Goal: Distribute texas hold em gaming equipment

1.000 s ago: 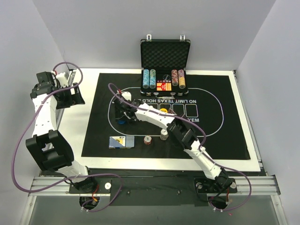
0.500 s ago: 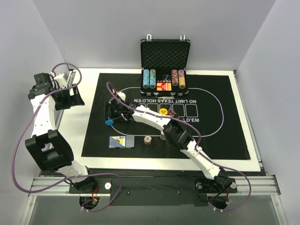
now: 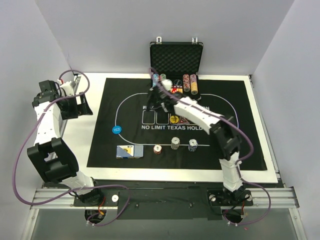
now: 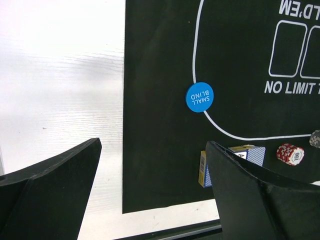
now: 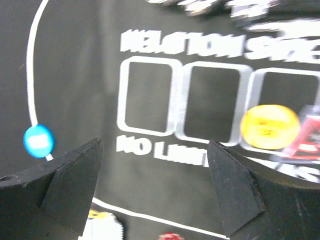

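Observation:
A blue disc marked SMALL BLIND [image 3: 116, 129] [image 4: 200, 97] [image 5: 38, 141] lies on the white oval line at the mat's left. A yellow disc [image 3: 174, 119] [image 5: 270, 126] rests by the printed boxes. Along the mat's near side stand a blue card box [image 3: 129, 151] [image 4: 248, 153] and red [image 3: 158, 149] [image 4: 291, 154], grey [image 3: 175, 143] and blue [image 3: 193, 145] chip stacks. My right gripper [image 3: 161, 96] [image 5: 154, 150] hovers open and empty over the mat near the case. My left gripper [image 3: 80, 105] [image 4: 152, 145] is open and empty above the table's left edge.
The black mat [image 3: 240, 145] covers most of the white table [image 3: 100, 172]. An open black case [image 3: 176, 60] at the back edge holds several chip stacks and a red card box. The right wrist view is motion-blurred.
My right gripper opened, left the blue disc on the mat's left line, and swung back right toward the case. The grey and blue chip stacks are now uncovered. The left arm barely shifted.

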`<state>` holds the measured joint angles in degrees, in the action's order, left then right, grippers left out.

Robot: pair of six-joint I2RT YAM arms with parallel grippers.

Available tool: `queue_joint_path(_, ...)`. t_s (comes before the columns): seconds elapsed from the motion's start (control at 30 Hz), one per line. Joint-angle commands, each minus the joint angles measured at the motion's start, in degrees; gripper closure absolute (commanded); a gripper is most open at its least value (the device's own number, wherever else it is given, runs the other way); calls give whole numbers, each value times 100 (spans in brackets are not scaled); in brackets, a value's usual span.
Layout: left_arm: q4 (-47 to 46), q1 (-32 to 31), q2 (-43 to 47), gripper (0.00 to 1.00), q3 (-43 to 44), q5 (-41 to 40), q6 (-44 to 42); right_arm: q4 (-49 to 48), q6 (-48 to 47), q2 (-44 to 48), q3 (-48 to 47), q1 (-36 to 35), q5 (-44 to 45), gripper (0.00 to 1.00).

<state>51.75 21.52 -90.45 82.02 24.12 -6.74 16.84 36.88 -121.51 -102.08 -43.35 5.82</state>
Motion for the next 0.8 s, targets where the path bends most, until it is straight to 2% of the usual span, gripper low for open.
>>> queue_joint_path(0.0, -42, -165, 116, 3, -72, 58, -134, 627, -383, 716, 759, 626, 815, 20)
queue_joint_path(0.13, -112, -332, 177, 3, -160, -39, -90, 592, -533, 735, 1226, 934, 868, 18)
queue_joint_path(0.4, -42, -394, 186, 3, -72, -56, -81, 610, -1156, 330, 1103, 978, 789, 13)
queue_joint_path(0.77, -15, -403, 133, 3, -63, -83, -108, 144, -1473, -56, 989, 978, 516, 12)
